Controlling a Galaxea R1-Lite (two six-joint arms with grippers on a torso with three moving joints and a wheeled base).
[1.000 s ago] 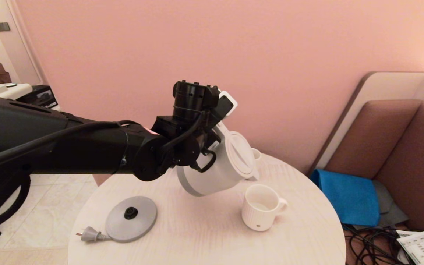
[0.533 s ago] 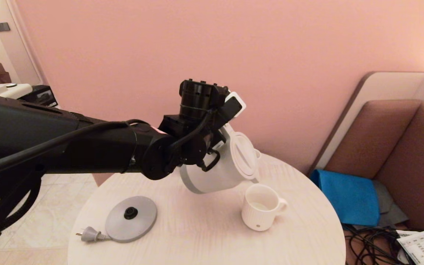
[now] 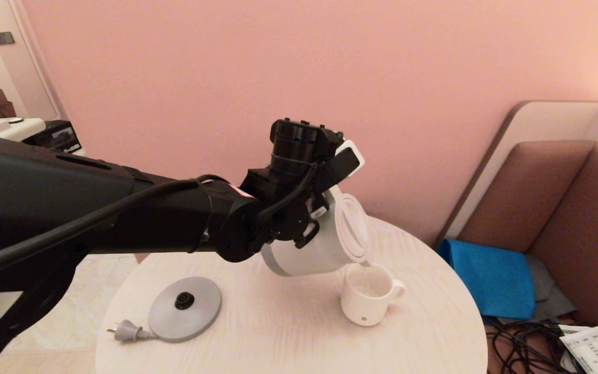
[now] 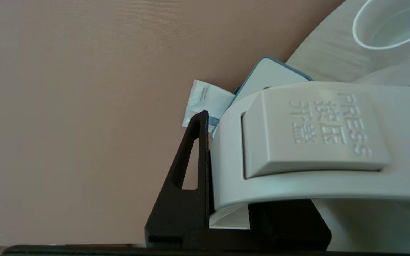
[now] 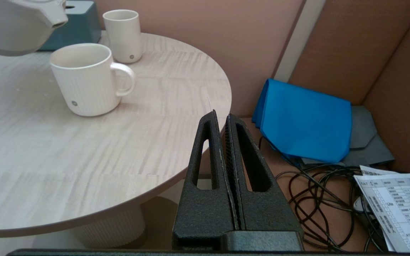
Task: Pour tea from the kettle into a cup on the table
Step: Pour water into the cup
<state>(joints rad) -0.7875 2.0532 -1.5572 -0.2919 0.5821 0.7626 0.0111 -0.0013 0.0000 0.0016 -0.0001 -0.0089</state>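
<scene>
The white kettle hangs tilted over the table, its lid facing right and its spout just above the rim of the ribbed white cup. My left gripper is shut on the kettle's loop handle, below the PRESS button. From the right wrist view, the kettle's spout sits above and beside the cup, and no stream shows. My right gripper is shut on nothing, well above table height by the table's edge, out of the head view.
The grey kettle base and its plug lie at the table's front left. A small handleless cup and a teal box stand at the back. A blue cloth, cables and a paper sheet lie on the right.
My left arm has carried the kettle to the right and tipped it further. Its spout has come down over the cup's rim. The cup and the right arm have not moved.
</scene>
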